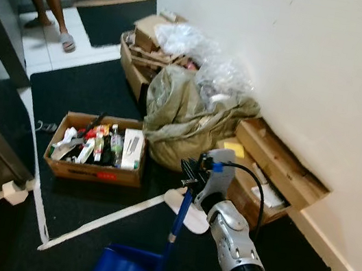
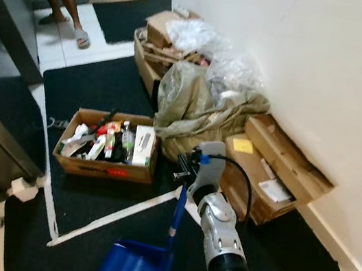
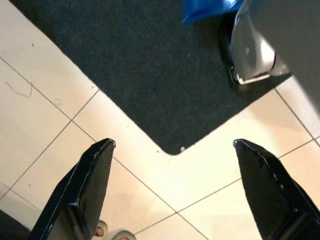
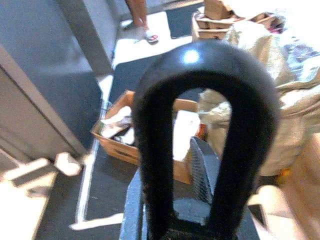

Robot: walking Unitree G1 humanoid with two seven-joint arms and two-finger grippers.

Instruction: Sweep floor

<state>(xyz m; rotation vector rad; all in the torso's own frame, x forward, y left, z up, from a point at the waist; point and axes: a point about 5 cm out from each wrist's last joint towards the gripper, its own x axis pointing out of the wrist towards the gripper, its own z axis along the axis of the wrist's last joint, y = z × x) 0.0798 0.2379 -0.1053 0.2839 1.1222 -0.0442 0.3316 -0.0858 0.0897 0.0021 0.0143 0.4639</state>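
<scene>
While you hold the right gripper (image 1: pixel 197 173) clamped on the blue handle (image 1: pixel 177 229), the dustpan (image 1: pixel 125 270) rests tray-down on the dark mat (image 1: pixel 97 94), ready to receive sweepings. Left gripper (image 3: pixel 172 167): fingers spread wide, empty, idle over tile. Cardboard box (image 1: pixel 95 150) of clutter stands beyond, near the pan.

Open brown cardboard box (image 1: pixel 91 171), front wall: red printed marking, too blurred to read.
Yellow note (image 2: pixel 242 146) on flat cardboard: no legible writing.
Elsewhere: nothing readable.
</scene>
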